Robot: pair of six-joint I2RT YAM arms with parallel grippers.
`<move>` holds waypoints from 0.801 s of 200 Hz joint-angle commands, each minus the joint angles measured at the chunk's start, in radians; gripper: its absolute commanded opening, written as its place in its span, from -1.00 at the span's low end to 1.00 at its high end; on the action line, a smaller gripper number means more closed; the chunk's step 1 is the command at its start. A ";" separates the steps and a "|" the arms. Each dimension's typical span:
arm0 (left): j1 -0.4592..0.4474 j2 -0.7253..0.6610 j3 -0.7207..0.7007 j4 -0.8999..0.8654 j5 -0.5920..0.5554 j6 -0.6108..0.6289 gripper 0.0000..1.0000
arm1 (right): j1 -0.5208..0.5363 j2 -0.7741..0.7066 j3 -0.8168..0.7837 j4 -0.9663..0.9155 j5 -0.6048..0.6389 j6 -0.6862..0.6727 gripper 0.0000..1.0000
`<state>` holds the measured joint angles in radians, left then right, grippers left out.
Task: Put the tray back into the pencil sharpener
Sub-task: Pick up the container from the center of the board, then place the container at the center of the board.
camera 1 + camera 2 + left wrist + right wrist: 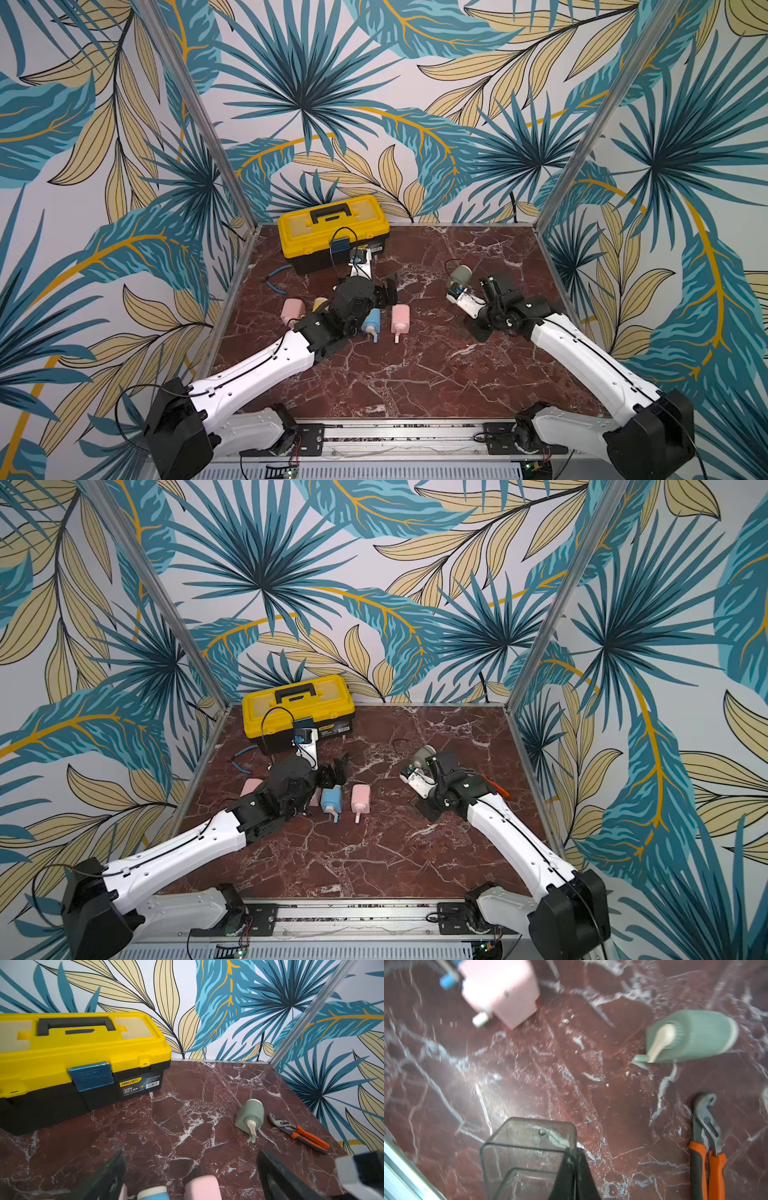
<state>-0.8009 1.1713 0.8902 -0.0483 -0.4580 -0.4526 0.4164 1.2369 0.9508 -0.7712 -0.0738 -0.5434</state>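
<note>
right wrist view: smoky clear tray [527,1153] is pinched by one wall in the right gripper [572,1161].
sharpeners: pink sharpener [500,989] and green sharpener [691,1034] are seen lying well ahead of that gripper.
left gripper [192,1159]: spread wide, with nothing held; blue sharpener [152,1192] is seen just below it.

Tray [519,1147] of clear smoky plastic, tabletop [529,1084] of glossy veined marble, toolbox [52,1059] of smooth yellow plastic.

Both top views are bright and even, with soft shadows under the arms [266,365]. The right wrist view is smeared — the green sharpener [691,1034] ahead of the right gripper [572,1159] is blurred, and pale glare lies on the marble [483,1088] just beyond its tip. Fingers [108,1176] of the left gripper [191,1154] are out of focus.
</note>
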 commanded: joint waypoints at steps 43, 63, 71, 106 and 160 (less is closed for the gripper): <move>0.003 -0.061 -0.048 0.016 -0.036 0.001 0.99 | 0.096 0.228 -0.034 0.017 0.024 -0.332 -1.00; 0.003 -0.062 -0.048 0.016 -0.038 0.014 0.99 | 0.101 0.288 -0.022 0.022 0.043 -0.359 -1.00; 0.003 -0.063 -0.048 0.016 -0.038 0.017 0.99 | 0.102 0.305 -0.021 0.026 0.053 -0.368 -1.00; 0.003 -0.055 -0.044 0.017 -0.042 0.020 1.00 | 0.109 0.356 -0.023 0.060 0.072 -0.371 -1.00; 0.003 -0.047 -0.032 0.016 -0.043 0.048 0.99 | 0.111 0.354 -0.032 0.100 0.098 -0.341 -0.35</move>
<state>-0.8009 1.1259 0.8482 -0.0479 -0.4877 -0.4309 0.5201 1.5955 0.9321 -0.6914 0.0040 -0.8978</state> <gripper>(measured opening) 0.997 0.261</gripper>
